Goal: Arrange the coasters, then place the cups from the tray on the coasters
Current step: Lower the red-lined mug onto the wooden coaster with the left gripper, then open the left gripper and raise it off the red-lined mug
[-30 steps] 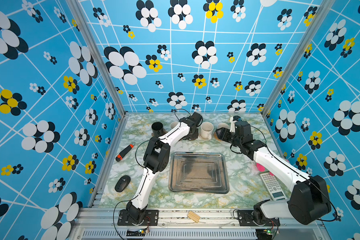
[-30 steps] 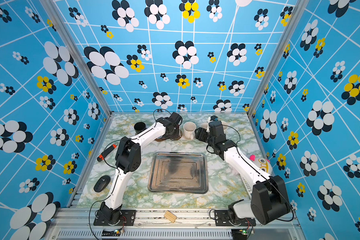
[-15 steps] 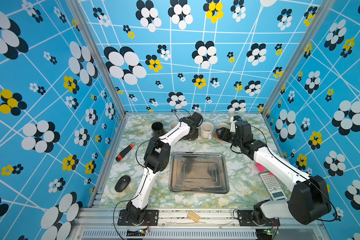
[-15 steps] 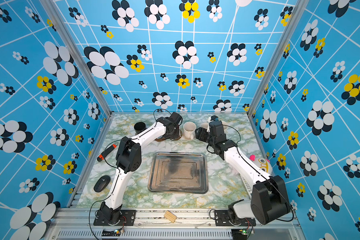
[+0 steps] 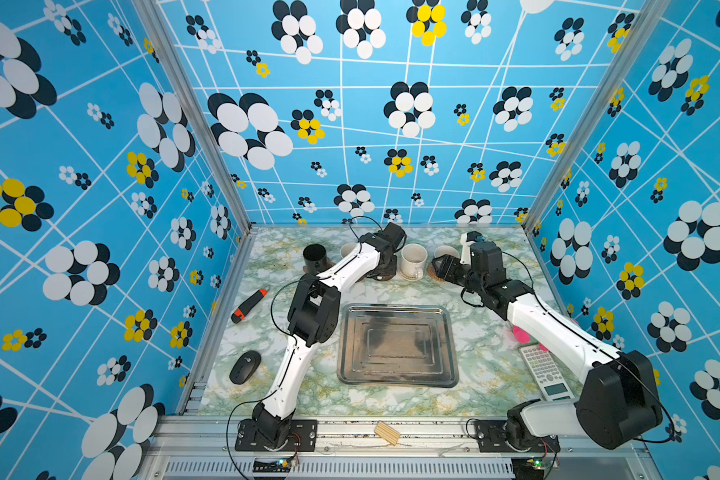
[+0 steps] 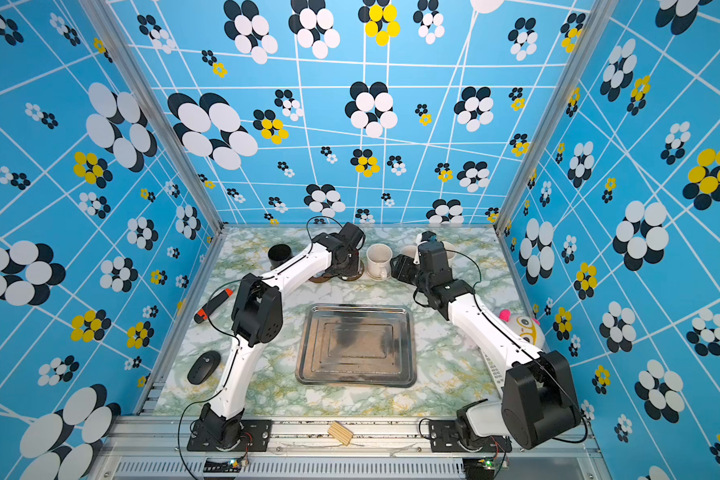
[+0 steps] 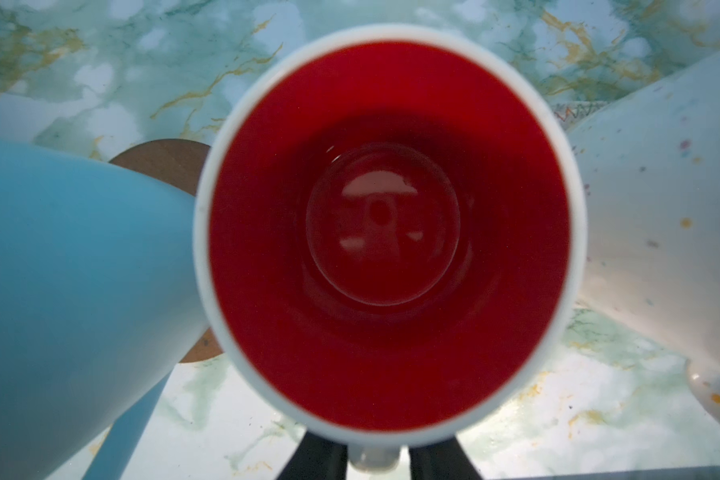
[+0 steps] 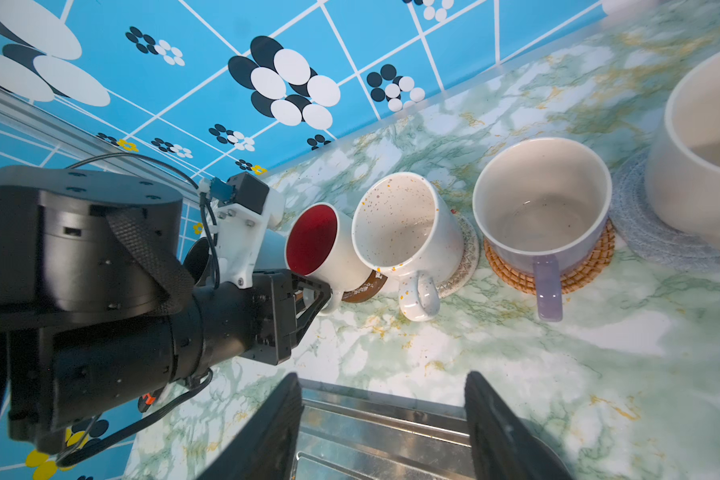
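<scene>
First, tray: the rectangular shiny steel tray (image 5: 395,349) lies nearer us than the mugs.
Right gripper: our right gripper (image 8: 381,378) hangs between the tray and the mug row, jaws wide apart, clasping nothing.
Left gripper: our left gripper (image 7: 375,459) straddles the handle of the white mug with red inside (image 8: 321,245); whether it pinches, we cannot tell.
That mug: upright on a dark-brown disc coaster (image 8: 368,287).
Far row: speckled white mug (image 8: 395,224) on whitish lacy disc (image 8: 462,257), lavender mug (image 8: 545,208) on woven tan rattan disc (image 8: 578,274), cream mug (image 8: 703,145) on grey spiral disc (image 8: 649,232).

both top views overhead on whole table (image 5: 487,399), left wrist view near red-lined mug (image 7: 387,232), right wrist view across mug row
</scene>
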Robot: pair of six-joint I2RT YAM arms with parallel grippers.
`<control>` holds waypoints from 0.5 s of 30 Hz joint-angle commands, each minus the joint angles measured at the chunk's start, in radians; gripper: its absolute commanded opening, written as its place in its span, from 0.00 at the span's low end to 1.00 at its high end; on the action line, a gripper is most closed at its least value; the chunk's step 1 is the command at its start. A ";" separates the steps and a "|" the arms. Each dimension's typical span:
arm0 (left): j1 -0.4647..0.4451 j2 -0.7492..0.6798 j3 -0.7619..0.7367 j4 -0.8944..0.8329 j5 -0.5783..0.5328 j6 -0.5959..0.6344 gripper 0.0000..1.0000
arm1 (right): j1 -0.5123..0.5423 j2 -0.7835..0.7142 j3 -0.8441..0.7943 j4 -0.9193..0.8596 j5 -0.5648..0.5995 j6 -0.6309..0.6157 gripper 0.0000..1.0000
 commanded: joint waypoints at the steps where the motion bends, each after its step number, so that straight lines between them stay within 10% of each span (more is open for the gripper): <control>1: 0.004 -0.002 0.028 -0.011 -0.004 -0.008 0.28 | -0.008 -0.013 0.006 -0.004 -0.014 -0.010 0.64; 15: -0.018 -0.037 0.024 -0.008 -0.039 0.032 0.49 | -0.008 -0.018 0.015 -0.033 -0.006 -0.005 0.66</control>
